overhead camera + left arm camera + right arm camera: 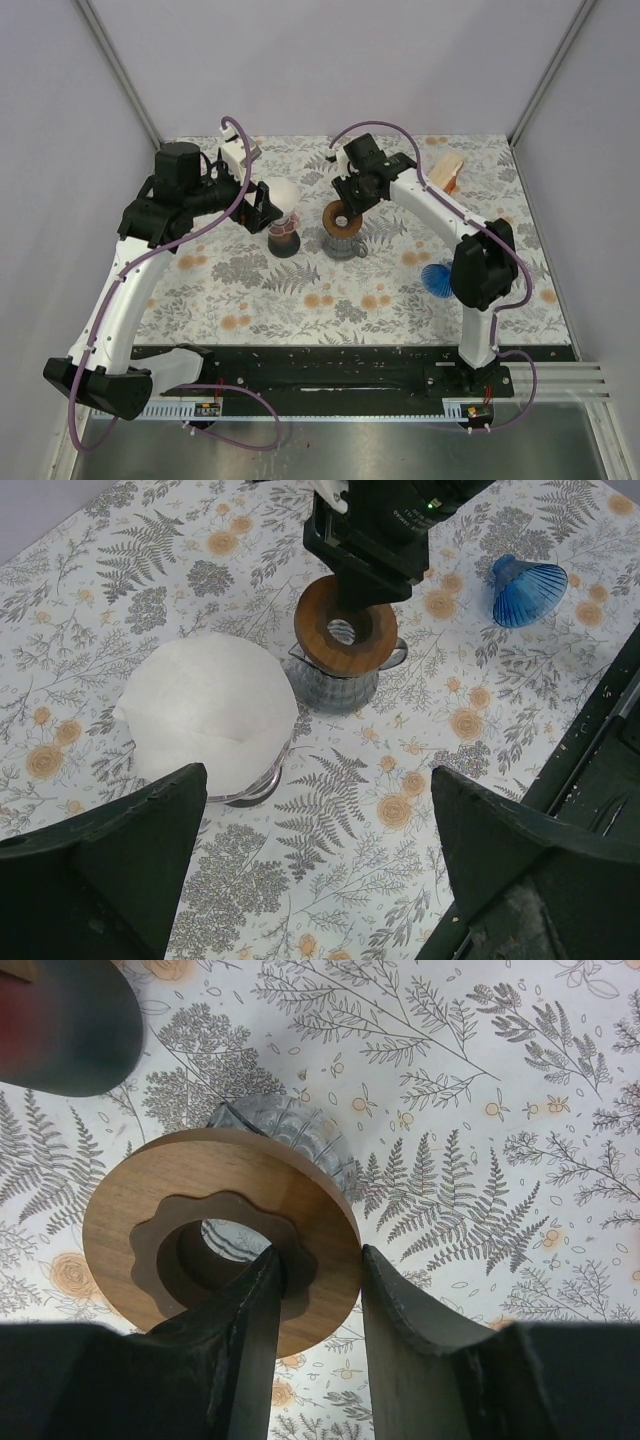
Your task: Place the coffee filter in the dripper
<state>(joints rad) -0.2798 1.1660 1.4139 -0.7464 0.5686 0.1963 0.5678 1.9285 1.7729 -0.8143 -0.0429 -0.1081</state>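
Frankly, I put this job at no better than partway, and I can't call it done from what I see. The coffee filter (210, 715) sits left of centre on the bench (420, 730), white and rounded, with its lower part tucked into a clear holder (255, 790). I can't tell whether that holder is meant to be the dripper or is only a stand for the paper.

Just to the right of it stands the glass jug (335, 685) with its wooden collar (215, 1165) on top. I can see down through the hole in the collar, and there is no paper in it. The dripper may be the blue cone, and if so the main step is not yet done.

My right tool (320, 1260) is closed onto the far side of the collar, with one finger reaching into the hole and the other outside the rim, so it pinches the wood. I read that as setting the collar onto the jug.

My left tool (318, 780) is spread wide and holds nothing. It hovers on the near side of the filter, without touching it. The blue cone (527, 578) lies well apart to the right, and neither arm is near it.

What is left, if the holder is only a stand, is to close the left tool on the paper, lift it clear of the holder, carry it over to the dripper and seat it.
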